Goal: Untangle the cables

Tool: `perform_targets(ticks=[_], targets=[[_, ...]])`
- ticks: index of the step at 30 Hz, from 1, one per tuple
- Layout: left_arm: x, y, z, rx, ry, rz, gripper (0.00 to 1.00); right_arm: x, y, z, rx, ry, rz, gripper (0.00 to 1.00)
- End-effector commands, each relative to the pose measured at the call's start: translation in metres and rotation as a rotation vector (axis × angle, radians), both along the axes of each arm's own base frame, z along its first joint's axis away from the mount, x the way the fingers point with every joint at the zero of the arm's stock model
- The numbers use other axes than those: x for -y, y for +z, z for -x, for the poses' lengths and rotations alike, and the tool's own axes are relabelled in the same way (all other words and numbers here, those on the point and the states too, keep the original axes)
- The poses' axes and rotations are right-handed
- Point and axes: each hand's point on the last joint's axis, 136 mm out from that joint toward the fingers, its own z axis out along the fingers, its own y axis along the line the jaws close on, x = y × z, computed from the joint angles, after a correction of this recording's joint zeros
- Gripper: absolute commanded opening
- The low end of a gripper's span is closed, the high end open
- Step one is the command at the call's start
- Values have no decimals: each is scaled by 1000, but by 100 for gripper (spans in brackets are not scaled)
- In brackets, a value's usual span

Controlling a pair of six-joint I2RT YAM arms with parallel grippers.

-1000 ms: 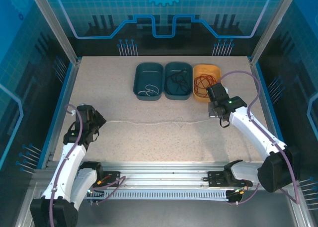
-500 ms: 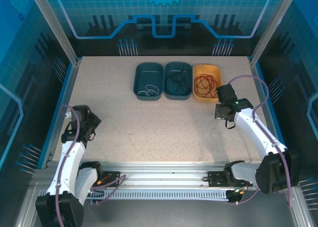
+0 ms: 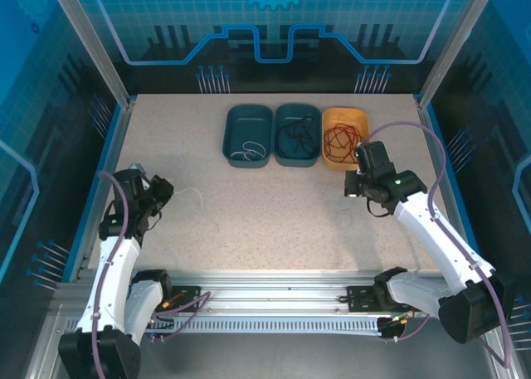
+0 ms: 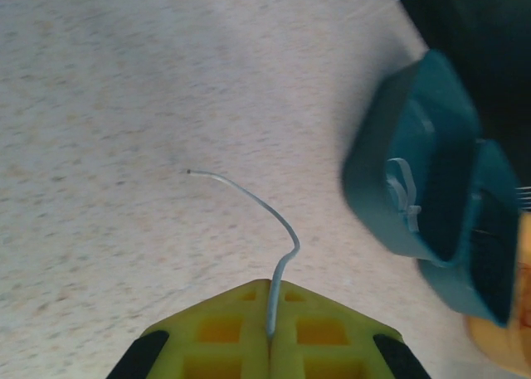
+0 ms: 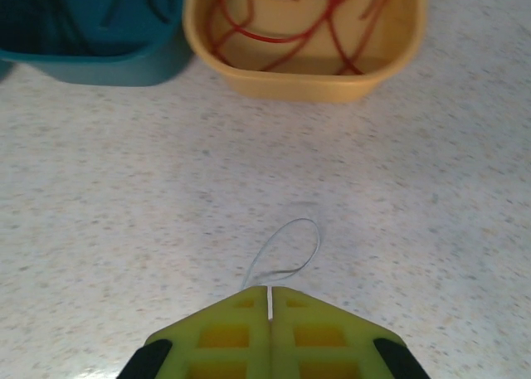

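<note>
Top external check: found red cable (image 3: 343, 138) binned at one o'clock, black cable (image 3: 297, 134) at twelve. Left to place, likely: white cable (image 4: 274, 221), pinched by closed left gripper (image 4: 270, 294) and right gripper (image 5: 270, 296).

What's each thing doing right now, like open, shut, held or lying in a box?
left gripper: shut on short white wire
right gripper: shut on white wire loop
short white wire: pinched, far end free
white wire loop: pinched, curled small
red wire: coiled in yellow bin
black wire: bunched in middle teal bin
</note>
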Motion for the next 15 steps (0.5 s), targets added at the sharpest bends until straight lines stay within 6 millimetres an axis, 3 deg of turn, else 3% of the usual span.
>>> perform_targets(ticks=[1,6,15], targets=[[17,70,-13,202,-79,58,0,-23,14,0,41,73,-57,0],[24,137,-22,336,-116,76,0,-38,8,2,38,113,-68,0],[29,232,-55,521,-156,34,0,-53,-5,0,18,145,-82,0]])
